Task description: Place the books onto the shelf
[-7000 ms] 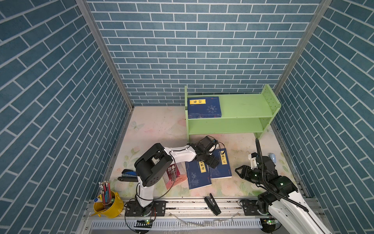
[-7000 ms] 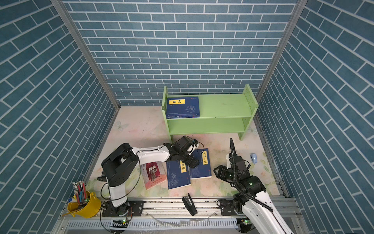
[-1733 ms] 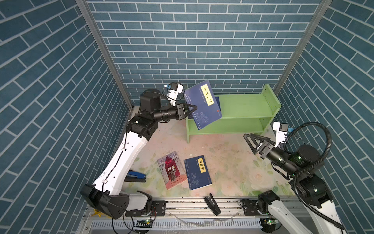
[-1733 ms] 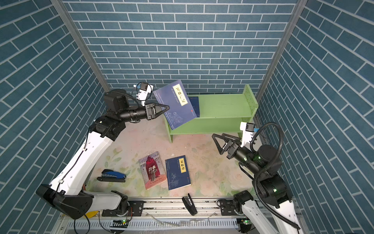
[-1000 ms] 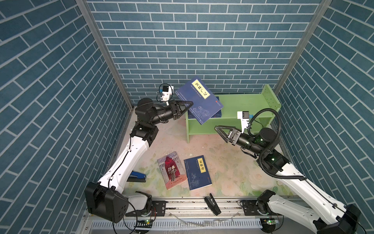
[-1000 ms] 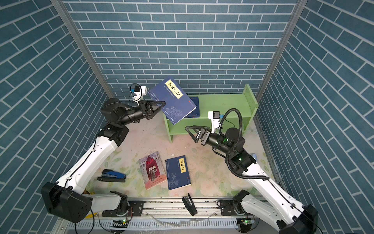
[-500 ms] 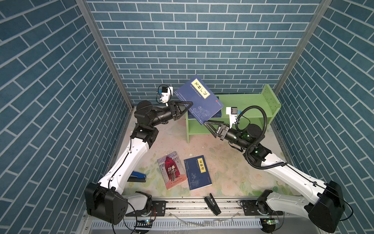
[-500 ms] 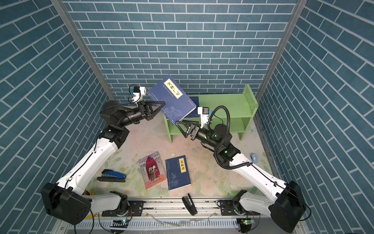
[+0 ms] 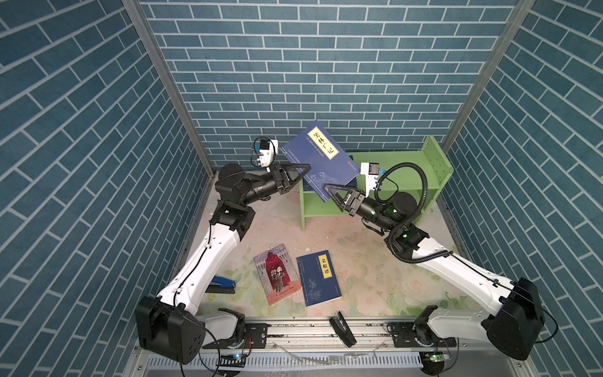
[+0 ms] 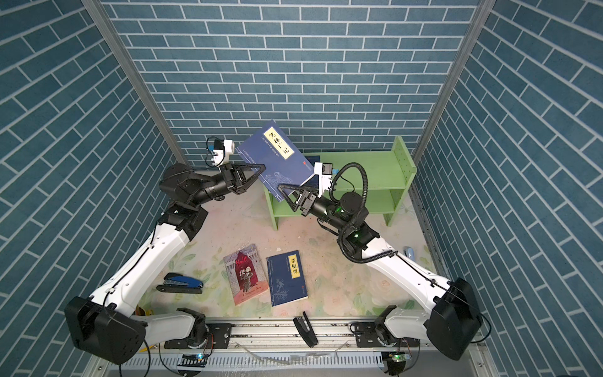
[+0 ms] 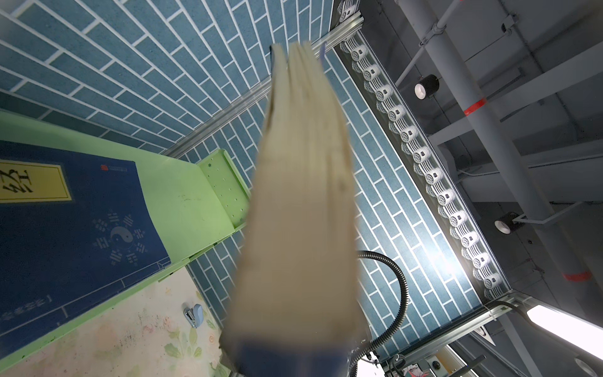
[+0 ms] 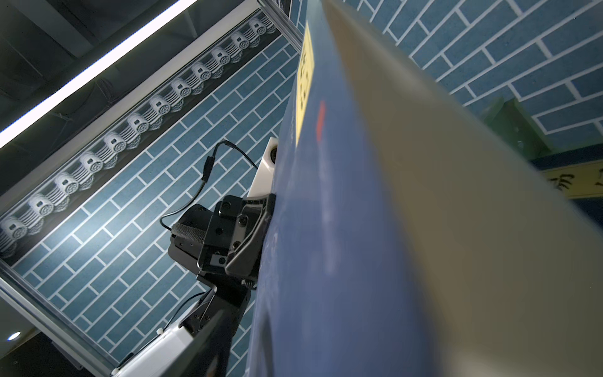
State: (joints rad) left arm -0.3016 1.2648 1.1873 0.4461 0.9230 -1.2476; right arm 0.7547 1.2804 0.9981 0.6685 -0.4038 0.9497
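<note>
My left gripper [image 9: 306, 168] is shut on a dark blue book [image 9: 321, 160] with a yellow label and holds it tilted in the air beside the left end of the green shelf [image 9: 408, 169]. My right gripper [image 9: 328, 188] stands at that book's lower corner with a jaw on each side. It is open: a strip of wall shows between one finger and the cover [image 12: 326, 228]. Another blue book [image 11: 65, 228] lies flat on the shelf's top tier. A red-and-grey book [image 9: 276, 274] and a blue book [image 9: 318, 279] lie on the table.
A blue stapler [image 9: 222, 284] lies at the front left by the left arm. A small blue and silver object [image 10: 409, 253] sits near the right wall. A black part [image 9: 342, 333] rests on the front rail. Brick-patterned walls close in three sides.
The right arm has reached on to the held book's lower corner and its jaws have opened wider around it. The left gripper has kept the book nearly still.
</note>
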